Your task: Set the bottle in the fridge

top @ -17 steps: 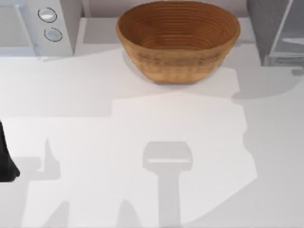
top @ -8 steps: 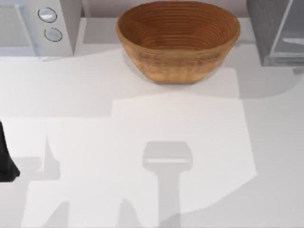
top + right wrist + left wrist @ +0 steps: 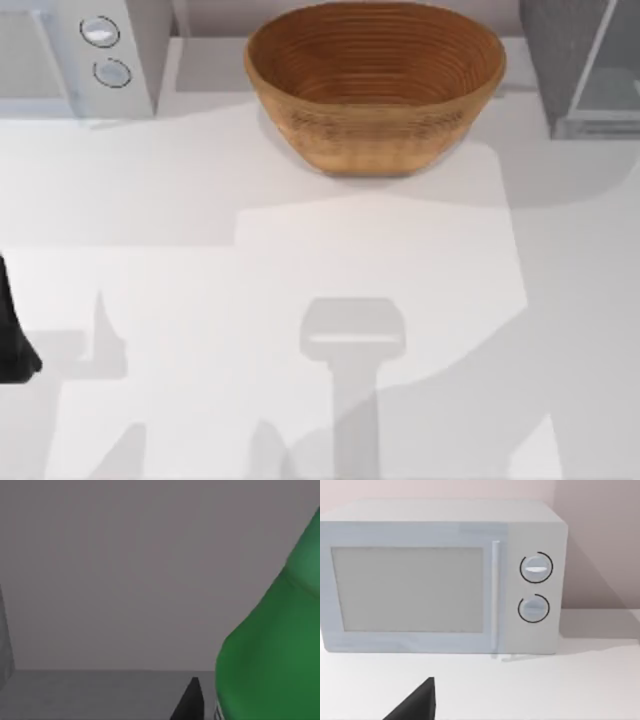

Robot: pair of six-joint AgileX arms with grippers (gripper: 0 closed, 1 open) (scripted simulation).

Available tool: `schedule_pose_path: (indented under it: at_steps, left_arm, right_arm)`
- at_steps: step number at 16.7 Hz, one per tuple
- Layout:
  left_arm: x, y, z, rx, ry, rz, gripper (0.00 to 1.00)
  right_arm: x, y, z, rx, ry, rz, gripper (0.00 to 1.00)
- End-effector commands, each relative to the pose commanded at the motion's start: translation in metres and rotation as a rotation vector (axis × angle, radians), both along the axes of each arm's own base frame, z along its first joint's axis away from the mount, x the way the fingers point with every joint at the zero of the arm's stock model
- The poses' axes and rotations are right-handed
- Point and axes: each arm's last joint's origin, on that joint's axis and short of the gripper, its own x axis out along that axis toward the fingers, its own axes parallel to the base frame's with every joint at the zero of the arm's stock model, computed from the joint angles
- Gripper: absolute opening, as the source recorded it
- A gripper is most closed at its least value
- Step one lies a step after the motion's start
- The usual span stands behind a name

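The bottle (image 3: 272, 645) looms large and close to the camera — bright green, its body narrowing toward the shoulder, a sliver of white label at its base. Beside it pokes one dark fingertip (image 3: 189, 702). Beyond, a grey surface meets a plain grey wall (image 3: 125, 570).

The fridge (image 3: 585, 65) stands at the bench's two o'clock corner, dark speckled grey with a paler glassy framed panel. The bright green bottle (image 3: 272, 645) looms close in the right wrist view, tilted.
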Motion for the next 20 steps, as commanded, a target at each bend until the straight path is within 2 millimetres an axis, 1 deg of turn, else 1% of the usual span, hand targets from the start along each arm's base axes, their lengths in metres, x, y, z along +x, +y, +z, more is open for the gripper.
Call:
schedule_pose_path:
  at_steps: [2, 4, 8, 20]
  left_arm:
    - [0.0, 0.0, 0.0, 0.0, 0.0, 0.0, 1.0]
    - [0.0, 0.0, 0.0, 0.0, 0.0, 0.0, 1.0]
    - [0.0, 0.0, 0.0, 0.0, 0.0, 0.0, 1.0]
    - [0.0, 0.0, 0.0, 0.0, 0.0, 0.0, 1.0]
  right_arm:
    - [0.015, 0.001, 0.001, 0.001, 0.001, 0.0, 0.01]
    - [0.024, 0.003, -0.004, 0.005, 0.021, 0.0, 0.01]
    - [0.025, 0.003, -0.006, 0.006, 0.026, 0.0, 0.01]
    - [0.025, 0.003, -0.006, 0.006, 0.026, 0.0, 0.91]
